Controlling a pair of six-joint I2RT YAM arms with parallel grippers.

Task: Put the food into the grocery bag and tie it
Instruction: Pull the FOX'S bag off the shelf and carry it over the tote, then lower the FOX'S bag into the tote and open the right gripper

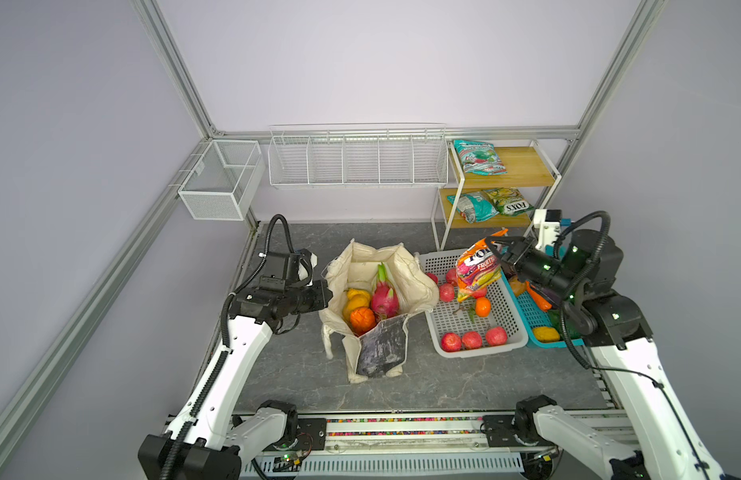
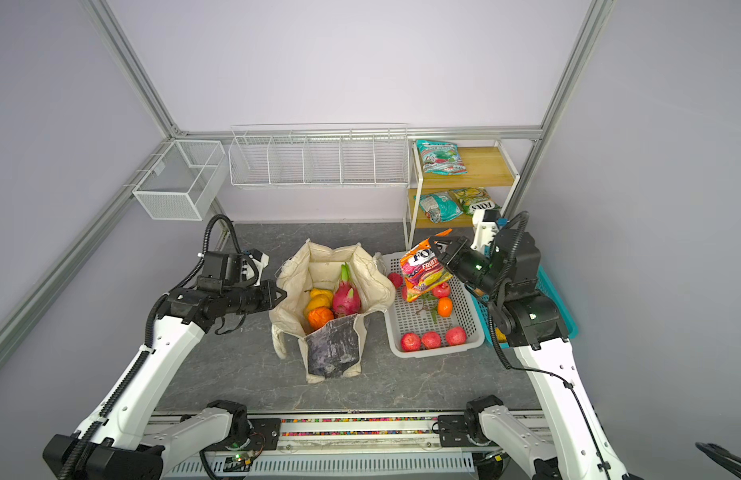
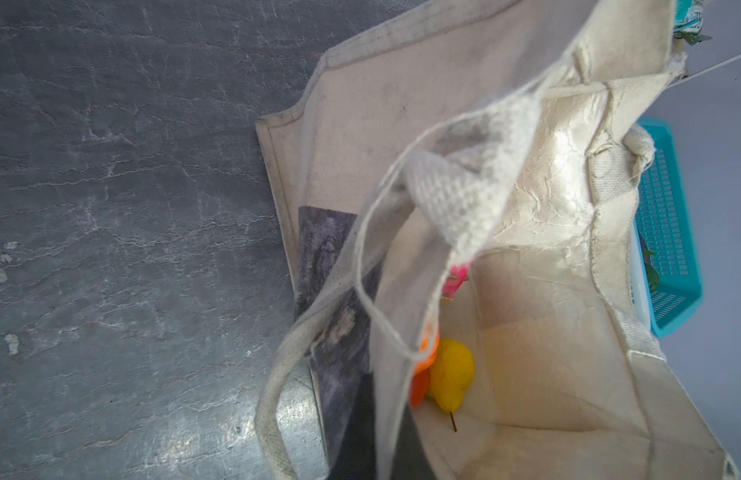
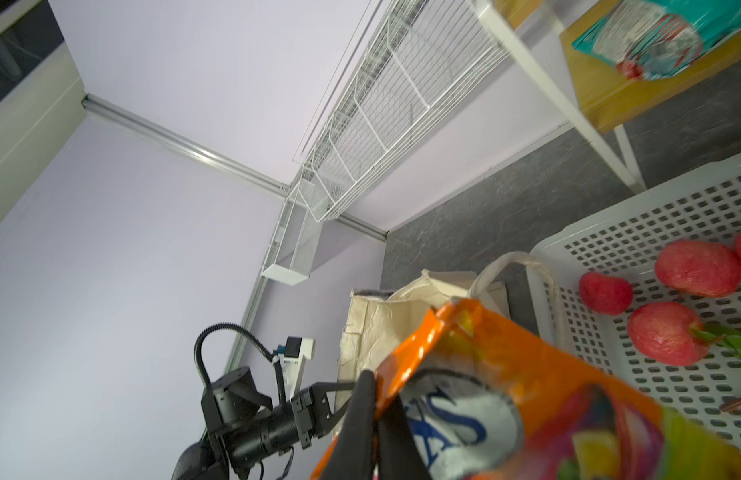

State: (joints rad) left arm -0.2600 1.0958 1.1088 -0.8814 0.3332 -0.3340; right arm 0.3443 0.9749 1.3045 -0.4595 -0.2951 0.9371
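While the right arm is being held bent above the baskets with its wrist turned toward the table's middle, the orange snack packet (image 1: 478, 272) is being gripped by its upper edge in the closed right gripper (image 1: 496, 248). The packet is being hung in the air over the far end of the white perforated basket (image 1: 485, 351), just beside the right rim of the grocery bag (image 1: 416, 282) and not inside it. The left arm is being held low, with its forearm stretched level toward the bag from the left. The left gripper (image 1: 323, 292) is being pressed shut on the cream fabric at the bag's left rim. Its fingertips are being shown in the left wrist view, where a woven loop handle (image 3: 468, 183) is being seen close up. The bag is being stood open on the dark stone-patterned table (image 1: 285, 374). Inside it the pink dragon fruit (image 1: 384, 300) is being propped with its green tips upward, beside the large orange (image 1: 362, 319), the bumpy yellow-orange fruit (image 1: 350, 307) and the small yellow pear-like fruit (image 3: 449, 372). Several red fruits (image 1: 472, 340) and a small orange fruit (image 1: 482, 307) are being held in the white basket. The teal basket (image 1: 530, 309), touching its right side, is being largely hidden by the right arm.
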